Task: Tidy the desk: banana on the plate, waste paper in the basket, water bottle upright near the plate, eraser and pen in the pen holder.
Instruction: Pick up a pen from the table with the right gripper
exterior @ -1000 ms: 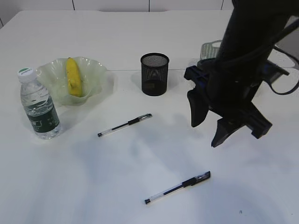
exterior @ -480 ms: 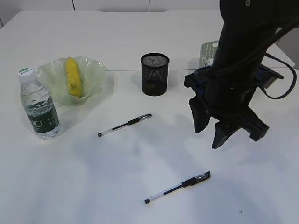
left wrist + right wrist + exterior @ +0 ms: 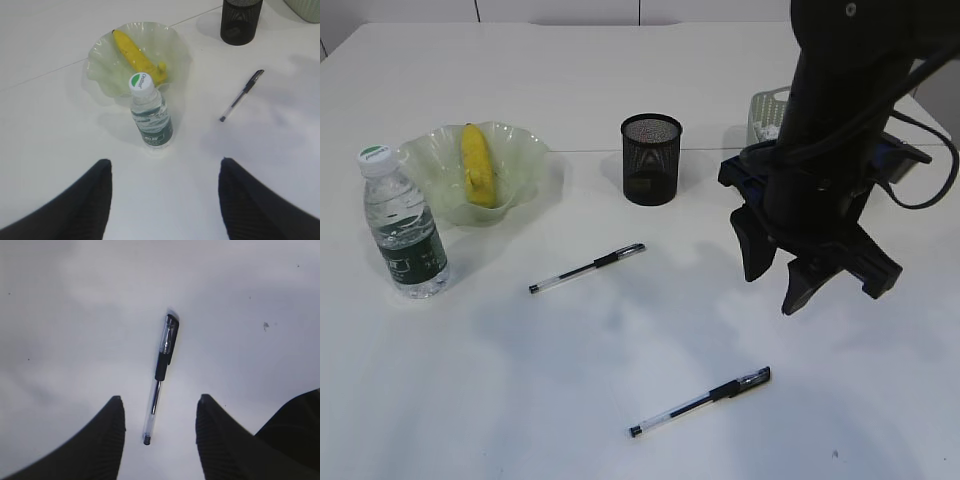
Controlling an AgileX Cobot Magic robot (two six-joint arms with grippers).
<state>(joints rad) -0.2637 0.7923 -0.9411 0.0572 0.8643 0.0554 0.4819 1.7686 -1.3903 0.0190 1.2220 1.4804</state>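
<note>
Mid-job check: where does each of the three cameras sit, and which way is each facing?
Exterior: raised, slanting down at table; right arm and open right gripper show.
Left wrist: looks down on bottle and plate; both fingers show.
Right wrist: faces straight down at near pen; fingers straddle it.
Shared: near pen appears in exterior too.

A smooth white desk point(image 3: 620, 70) is seen carrying everything. At its left, a pale green, wavy-edged translucent plate point(image 3: 525, 160) is set down, and a clear plastic water bottle with a white cap and dark green label point(image 3: 405, 225) is stood upright just in front of it. A black mesh cylindrical pen holder point(image 3: 651, 159) is placed near the middle, toward the back. Two clear-barrelled pens with black grips are laid flat and well apart: one point(image 3: 586, 268) in front of the holder, the other point(image 3: 700, 402) nearer the front edge. A pale green slatted basket point(image 3: 765, 108) is partly visible at the back right.
</note>
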